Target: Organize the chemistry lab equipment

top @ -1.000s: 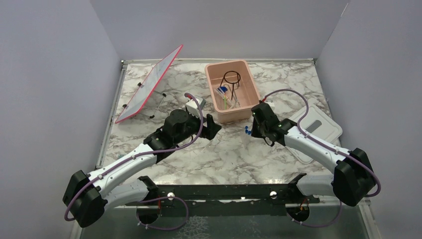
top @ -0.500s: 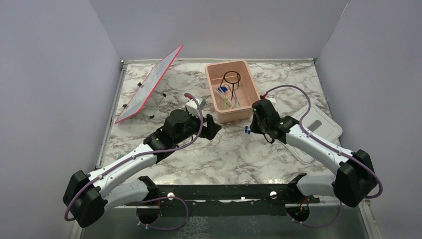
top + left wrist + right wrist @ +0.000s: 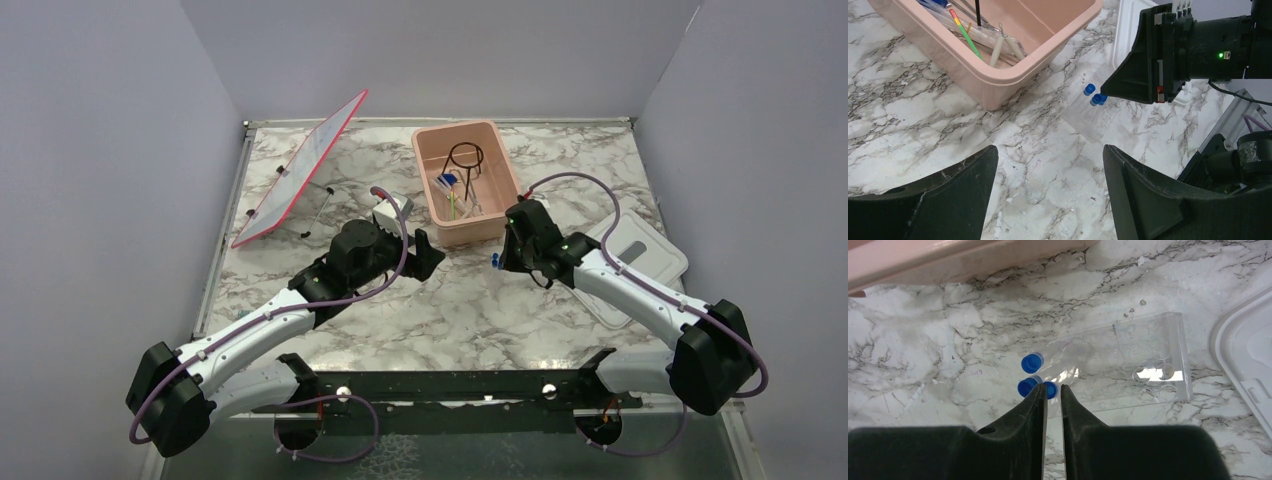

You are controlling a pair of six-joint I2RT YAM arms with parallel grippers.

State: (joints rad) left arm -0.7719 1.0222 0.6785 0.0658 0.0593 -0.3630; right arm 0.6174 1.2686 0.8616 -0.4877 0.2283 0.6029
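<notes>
Fingers (image 3: 1030, 415) of the right gripper (image 3: 1052, 390) stand almost together with only a thin slot between them. One blue cap (image 3: 1050, 389) sits right at their tips, and I cannot tell whether they pinch it or merely touch it. Over the last second this wrist has crept a little closer to the near wall of the pink tub (image 3: 465, 236). The clear tube rack (image 3: 1128, 355) and its blue-capped tubes (image 3: 1094, 95) lie where they were, flat on the marble table (image 3: 450, 310) just off the tub's near right corner.

The left gripper (image 3: 1048, 195) has not moved. Its fingers are spread wide and hold nothing, off the tub's near left corner.

I judge that a grasp on a tube is being settled but not yet finished. The black wire ring stand (image 3: 465, 156), the green-yellow stick (image 3: 965, 35) and the pipettes (image 3: 996, 49) are already inside the tub, so these tubes look like the main load still outside it.
</notes>
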